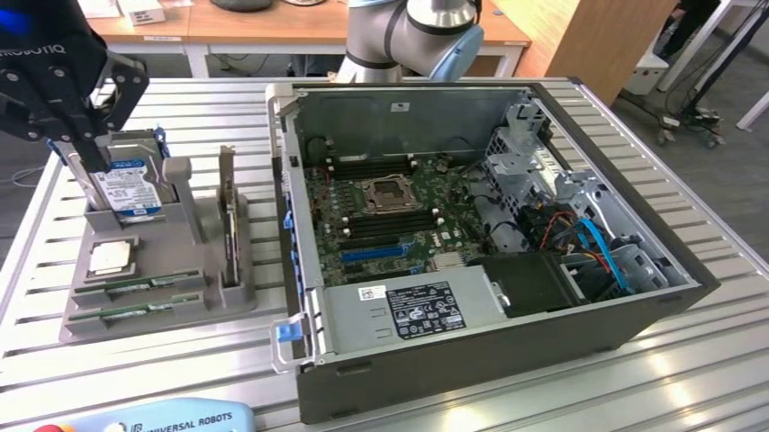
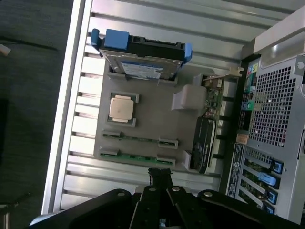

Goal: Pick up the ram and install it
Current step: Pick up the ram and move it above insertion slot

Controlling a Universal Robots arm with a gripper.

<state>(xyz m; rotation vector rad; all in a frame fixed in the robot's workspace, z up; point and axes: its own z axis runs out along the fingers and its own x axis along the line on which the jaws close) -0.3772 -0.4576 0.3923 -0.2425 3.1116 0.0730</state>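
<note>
I'm seeing the gripper (image 2: 159, 172) clenched on nothing, hovering near the edge of the grey holder (image 2: 152, 119). The ram (image 2: 136, 157) is sitting in its slot there, apart from the fingers. The exterior view is giving me the motherboard (image 1: 384, 202) inside the open case (image 1: 481, 360). The wrist view is giving me the case's rear panel (image 2: 271, 109).

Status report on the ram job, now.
Gripper shut, empty, above holder. Two ram sticks lie in holder, untouched. Nothing over them. Case open.
</note>
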